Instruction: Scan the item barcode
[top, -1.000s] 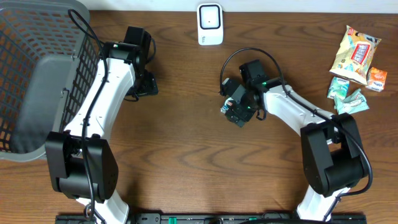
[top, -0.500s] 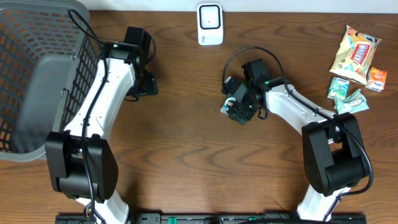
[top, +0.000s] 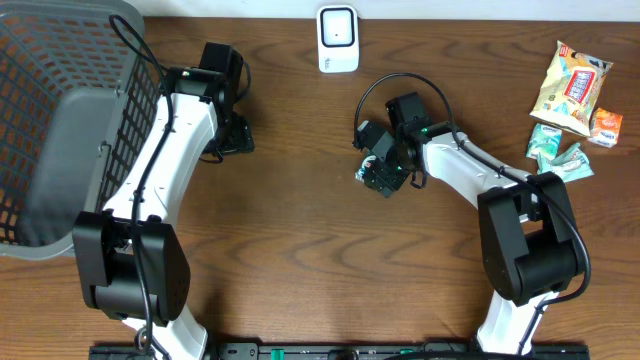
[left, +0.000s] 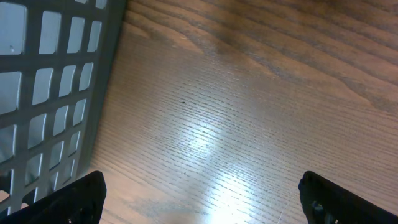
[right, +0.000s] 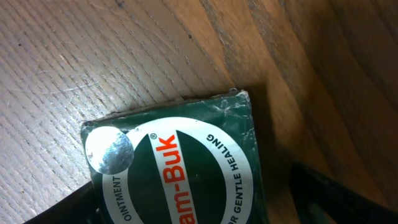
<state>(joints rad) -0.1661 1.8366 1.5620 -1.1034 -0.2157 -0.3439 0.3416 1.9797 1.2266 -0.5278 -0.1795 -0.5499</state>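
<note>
A dark green ointment box (right: 180, 168) with a white ring, red lettering and a silver sticker lies on the wooden table (right: 124, 56). My right gripper (right: 199, 205) straddles it with its jaws open. The left finger sits against the box's edge, and a strip of table shows before the right finger (right: 329, 196). From overhead the box (top: 364, 175) peeks out beside the right gripper (top: 382, 176), below the white scanner (top: 338, 39). No barcode shows. My left gripper (left: 211, 202) hangs open over bare wood, near the basket wall (left: 56, 93).
A grey mesh basket (top: 60, 120) fills the far left. At the right edge lie a yellow snack bag (top: 570, 85), green packets (top: 555, 152) and a small orange pack (top: 606, 127). The left arm (top: 170, 150) stretches along the basket.
My right gripper has crept a little toward the scanner and its jaws are still wide open round the green box. The left arm has not moved.
</note>
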